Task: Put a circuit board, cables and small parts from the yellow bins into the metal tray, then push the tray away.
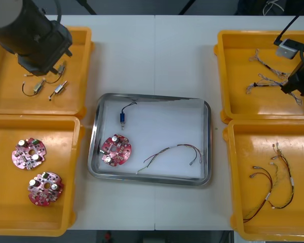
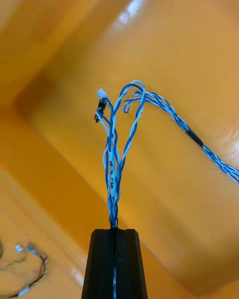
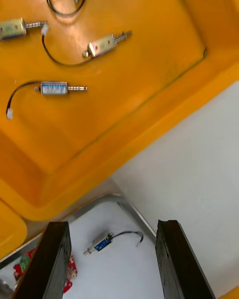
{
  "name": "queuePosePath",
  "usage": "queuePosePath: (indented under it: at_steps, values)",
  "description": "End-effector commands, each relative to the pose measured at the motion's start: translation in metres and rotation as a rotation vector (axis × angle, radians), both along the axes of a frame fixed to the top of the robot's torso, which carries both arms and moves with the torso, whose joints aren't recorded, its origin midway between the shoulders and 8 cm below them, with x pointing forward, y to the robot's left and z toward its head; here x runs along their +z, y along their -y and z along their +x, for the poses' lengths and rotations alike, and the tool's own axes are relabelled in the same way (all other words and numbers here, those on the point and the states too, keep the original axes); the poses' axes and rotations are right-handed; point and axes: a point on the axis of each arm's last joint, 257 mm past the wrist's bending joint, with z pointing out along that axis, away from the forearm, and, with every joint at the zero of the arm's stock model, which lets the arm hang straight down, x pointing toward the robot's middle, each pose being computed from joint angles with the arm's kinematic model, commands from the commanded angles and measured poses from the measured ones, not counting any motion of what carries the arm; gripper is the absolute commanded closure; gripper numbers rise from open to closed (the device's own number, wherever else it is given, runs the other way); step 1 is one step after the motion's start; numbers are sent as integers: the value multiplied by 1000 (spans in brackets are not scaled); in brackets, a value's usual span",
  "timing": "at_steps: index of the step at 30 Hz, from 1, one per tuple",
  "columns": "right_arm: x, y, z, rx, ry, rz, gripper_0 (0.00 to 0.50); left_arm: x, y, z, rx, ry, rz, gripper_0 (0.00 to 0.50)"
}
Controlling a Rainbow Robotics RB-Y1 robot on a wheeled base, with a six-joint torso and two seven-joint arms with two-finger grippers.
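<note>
Cable (image 2: pixel 114 179) end inside right end effector (image 2: pixel 114 230).

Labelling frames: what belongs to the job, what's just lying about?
Job: tray, its board, part and red-yellow cable; blue-white cable shut in right gripper; left gripper open by tray.
Lying about: two boards, parts, cables in bins.

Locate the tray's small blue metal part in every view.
Front view: small blue metal part, far-left corner of the shiny metal tray.
Left wrist view: between the left gripper's open jaws, inside that tray.
Right wrist view: aimed elsewhere; right gripper grips twisted blue and white cable.
Shared landmark: tray rim.
</note>
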Motion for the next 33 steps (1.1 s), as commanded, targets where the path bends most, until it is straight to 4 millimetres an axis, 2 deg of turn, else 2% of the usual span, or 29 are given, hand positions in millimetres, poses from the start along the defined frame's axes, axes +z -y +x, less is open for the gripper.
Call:
queuePosePath:
  at_steps: [1, 6, 9, 14, 17, 23, 28, 33]
  values:
    - [53, -7, -2, 61, 86, -1, 500, 58, -36, 32, -54, 100, 59, 0]
    - [71, -26, -15, 134, 109, -50, 500, 65, -70, 56, -10, 109, 54, 0]
    - [78, -49, -24, 163, 108, -21, 500, 68, -90, 66, 9, 108, 59, 0]
    - [84, -102, -38, 212, 110, 32, 500, 68, -127, 80, 39, 110, 83, 0]
    - [81, -127, -46, 247, 108, 13, 500, 69, -147, 86, 60, 114, 91, 0]
    - [68, -178, -57, 365, 139, -37, 500, 69, -175, 99, 77, 124, 95, 0]
    - [53, -217, -59, 455, 163, -54, 500, 66, -187, 108, 88, 127, 97, 0]
    - [37, -247, -58, 520, 181, -71, 500, 63, -191, 119, 111, 152, 89, 0]
